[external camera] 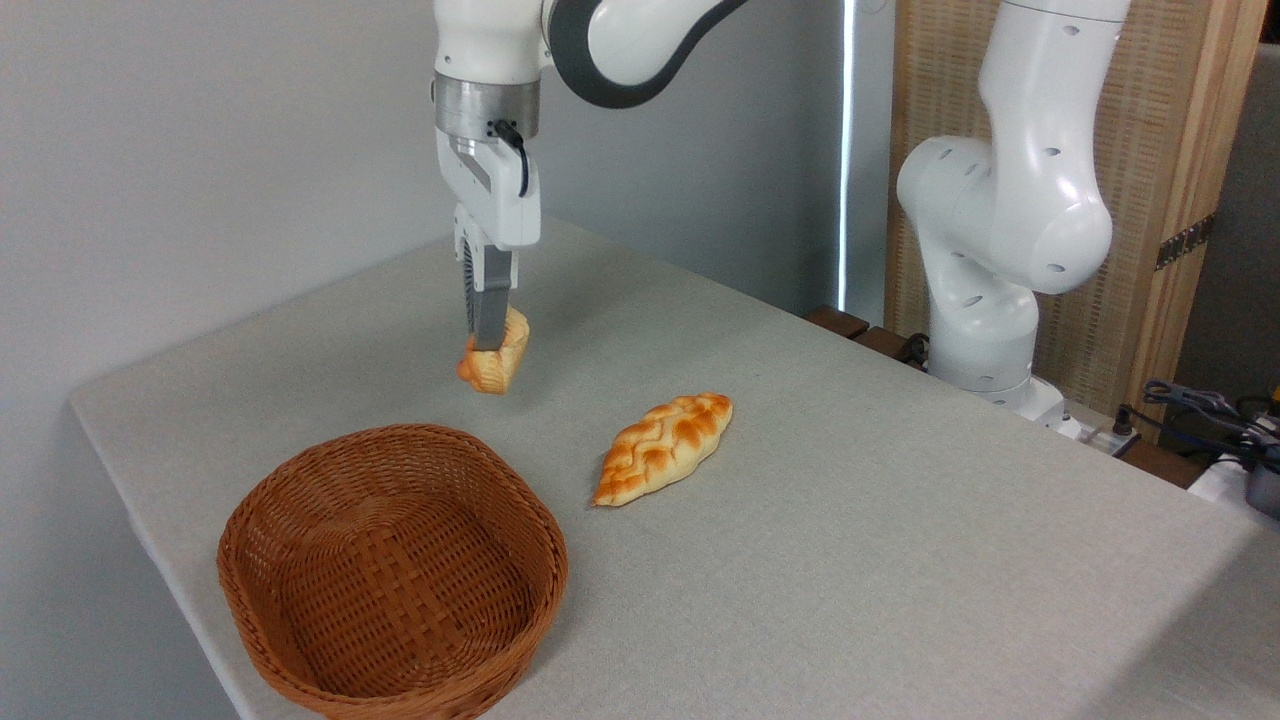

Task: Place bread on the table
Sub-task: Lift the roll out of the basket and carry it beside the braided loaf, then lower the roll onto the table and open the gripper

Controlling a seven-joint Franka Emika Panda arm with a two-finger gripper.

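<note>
Bread (493, 362) hangs pinched between the pressed-in fingers of the gripper (489, 335), above the table (900, 560), beyond the empty basket (395, 575) and left of the braided loaf (663, 447). Risk: released from this height, the bun may bounce or roll toward the far-left edge.

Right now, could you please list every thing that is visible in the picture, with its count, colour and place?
bun: one, pale golden, held in the fingers behind the basket; whether it touches the table is unclear
loaf: one, braided, orange-brown, lying on the table right of the basket
basket: one, brown wicker, empty, near the front left table edge
table: one, light grey-beige cloth
cables: several, dark, far right beyond the table
arm: one, white
fingers: grey, shut on the bun
</note>
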